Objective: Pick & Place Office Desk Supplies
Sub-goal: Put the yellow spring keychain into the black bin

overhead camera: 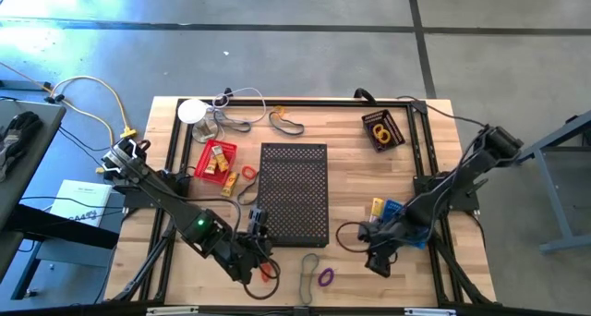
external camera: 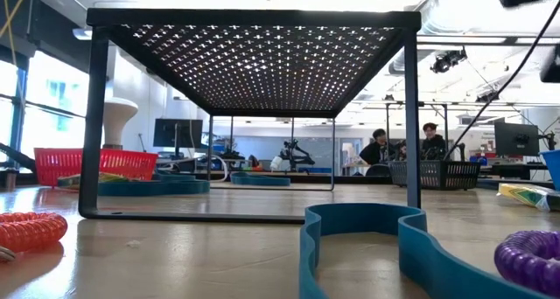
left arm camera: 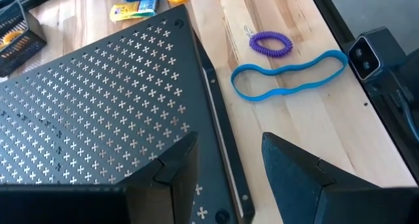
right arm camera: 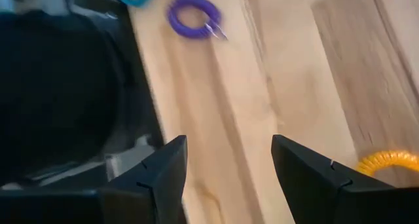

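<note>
On the far left of the wooden table (overhead camera: pixel 351 140) a red basket (overhead camera: pixel 215 159) holds small yellow blocky pieces, with an orange loop (overhead camera: pixel 248 174) lying just beside its right edge. The left gripper (overhead camera: pixel 258 225) hangs high at the near left corner of the black perforated riser (overhead camera: pixel 294 192), its fingers (left arm camera: pixel 294 175) parted and holding nothing. A red coil loop (overhead camera: pixel 268 271) lies on the table just near of that gripper. Right of it, near the table's near edge, a blue band (left arm camera: pixel 288 75) lies flat, its long axis running near to far, and a purple coil loop (left arm camera: pixel 271 44) rests just beside it on the right, apart from it. Further right, the right gripper (overhead camera: pixel 378 259) hovers low over bare wood at the near right, fingers (right arm camera: pixel 313 175) spread and empty, with a yellow coil loop (right arm camera: pixel 389 161) near it. At the far right a dark tray (overhead camera: pixel 382 129) holds orange loops.
</note>
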`<control>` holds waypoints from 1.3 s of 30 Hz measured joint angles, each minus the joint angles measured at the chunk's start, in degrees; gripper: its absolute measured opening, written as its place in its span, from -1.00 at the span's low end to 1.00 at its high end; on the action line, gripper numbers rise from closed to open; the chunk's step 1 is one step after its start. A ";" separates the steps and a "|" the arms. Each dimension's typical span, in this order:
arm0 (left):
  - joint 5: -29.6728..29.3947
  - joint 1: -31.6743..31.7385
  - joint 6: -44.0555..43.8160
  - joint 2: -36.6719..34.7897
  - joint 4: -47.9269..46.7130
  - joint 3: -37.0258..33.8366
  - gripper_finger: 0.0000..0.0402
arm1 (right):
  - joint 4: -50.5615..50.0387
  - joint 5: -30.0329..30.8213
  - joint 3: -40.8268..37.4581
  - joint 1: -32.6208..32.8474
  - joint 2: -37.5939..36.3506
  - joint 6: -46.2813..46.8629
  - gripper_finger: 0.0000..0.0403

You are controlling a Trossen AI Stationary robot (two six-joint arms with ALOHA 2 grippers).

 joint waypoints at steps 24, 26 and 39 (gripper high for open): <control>0.17 0.44 0.40 0.00 0.11 0.00 -0.21 | -16.04 2.52 -0.02 0.02 8.60 -3.27 0.05; 0.17 0.44 0.40 0.00 0.09 0.00 -0.21 | -16.02 3.92 -0.02 0.40 8.62 -3.27 0.05; 0.15 0.44 0.01 0.00 -0.26 0.00 -0.21 | -15.67 4.68 0.13 2.68 12.81 -4.10 0.05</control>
